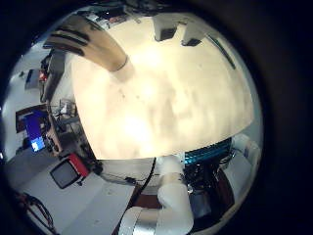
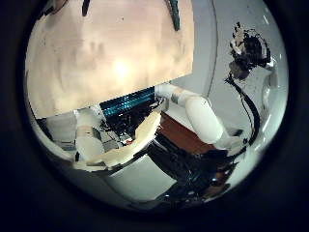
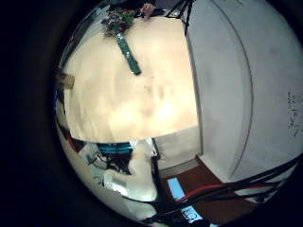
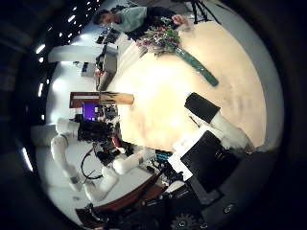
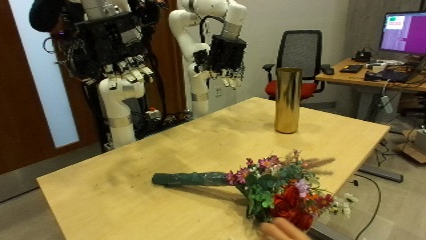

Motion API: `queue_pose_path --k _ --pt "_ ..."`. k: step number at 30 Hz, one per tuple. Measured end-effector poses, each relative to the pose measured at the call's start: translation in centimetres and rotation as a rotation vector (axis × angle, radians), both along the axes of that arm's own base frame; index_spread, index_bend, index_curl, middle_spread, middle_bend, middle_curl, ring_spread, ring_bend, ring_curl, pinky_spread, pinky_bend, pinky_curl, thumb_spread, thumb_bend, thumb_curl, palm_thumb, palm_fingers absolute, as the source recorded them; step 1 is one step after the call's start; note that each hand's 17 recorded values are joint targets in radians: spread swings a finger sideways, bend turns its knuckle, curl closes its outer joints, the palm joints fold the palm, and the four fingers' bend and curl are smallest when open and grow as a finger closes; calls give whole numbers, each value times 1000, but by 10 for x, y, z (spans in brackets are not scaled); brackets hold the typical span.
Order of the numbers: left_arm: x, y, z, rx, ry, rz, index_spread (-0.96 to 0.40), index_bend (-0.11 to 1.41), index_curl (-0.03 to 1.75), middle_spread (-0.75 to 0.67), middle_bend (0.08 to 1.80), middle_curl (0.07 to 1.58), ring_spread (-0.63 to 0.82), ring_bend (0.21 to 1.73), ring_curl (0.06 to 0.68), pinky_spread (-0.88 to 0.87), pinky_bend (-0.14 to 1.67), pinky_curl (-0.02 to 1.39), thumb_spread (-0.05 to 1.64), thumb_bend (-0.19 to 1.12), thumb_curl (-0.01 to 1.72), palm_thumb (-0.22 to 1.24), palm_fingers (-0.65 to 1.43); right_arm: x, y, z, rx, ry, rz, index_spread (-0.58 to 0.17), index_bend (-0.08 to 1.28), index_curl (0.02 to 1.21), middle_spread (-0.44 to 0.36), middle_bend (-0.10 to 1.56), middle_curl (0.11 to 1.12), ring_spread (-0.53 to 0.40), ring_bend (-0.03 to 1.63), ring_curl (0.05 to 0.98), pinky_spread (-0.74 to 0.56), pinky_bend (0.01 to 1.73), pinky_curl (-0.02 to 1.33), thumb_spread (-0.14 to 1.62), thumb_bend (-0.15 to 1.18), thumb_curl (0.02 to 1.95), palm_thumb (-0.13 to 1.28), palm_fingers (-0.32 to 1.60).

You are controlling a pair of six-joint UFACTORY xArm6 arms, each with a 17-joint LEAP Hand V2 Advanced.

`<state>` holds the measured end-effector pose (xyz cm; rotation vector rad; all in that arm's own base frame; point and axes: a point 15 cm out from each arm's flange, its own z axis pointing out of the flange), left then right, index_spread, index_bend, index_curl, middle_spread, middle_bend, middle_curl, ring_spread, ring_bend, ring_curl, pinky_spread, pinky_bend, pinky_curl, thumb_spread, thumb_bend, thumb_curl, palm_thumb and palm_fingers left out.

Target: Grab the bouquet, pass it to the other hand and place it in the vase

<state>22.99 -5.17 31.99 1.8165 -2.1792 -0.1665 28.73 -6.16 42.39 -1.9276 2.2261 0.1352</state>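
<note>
The bouquet of pink and red flowers with green leaves and a dark green wrapped stem lies flat on the pale wooden table. It is on the near part of the top, well apart from the tall gold metal cylinder vase. Its stem end points away from the vase and its blooms spread toward the table's front edge. A person's hand touches the flower end there, on the side of the bouquet away from the vase. My right palm views show the same bouquet lying far off on the tabletop, with nothing of mine near it.

The vase stands upright close to the table's far edge, with nothing in it that I can see.

My left hand hangs high above and behind the table, far from the vase and farther still from the bouquet. Its fingers droop loose and it holds nothing. My right hand hangs beside it, on the side farther from the vase and well above and behind it. Its fingers are slack and hold nothing either.
</note>
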Motion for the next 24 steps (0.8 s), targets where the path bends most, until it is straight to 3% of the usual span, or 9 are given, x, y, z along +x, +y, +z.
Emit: queue_pose_path --k 11,12,16,24 --pt "-3 3 -4 -14 8 0 165 162 309 269 198 338 406 537 184 457 251 319 833 -35 313 328 206 6 24 -18 33 47 17 -280 165 287 17 238 338 90 417 192 332 255 279 1021 -25 386 754 386" --pt "-3 0 -3 -13 3 -17 166 165 305 271 200 345 412 543 181 458 262 317 835 -34 313 329 204 9 27 -26 51 69 19 -250 145 266 21 274 347 38 509 201 290 315 281 1039 -30 373 711 441" --pt "-1 -3 0 -16 -10 -49 171 158 300 280 208 346 425 572 186 463 256 313 836 -34 313 329 225 17 30 -35 80 99 0 -236 144 258 24 295 353 30 543 206 283 333 283 1046 -31 366 687 443" --pt "6 -13 1 -39 -30 -109 169 166 302 283 212 348 404 570 182 459 264 314 839 -38 309 316 225 63 18 -70 124 218 -96 -231 154 252 14 341 368 -5 612 212 243 379 281 1057 -27 356 647 463"
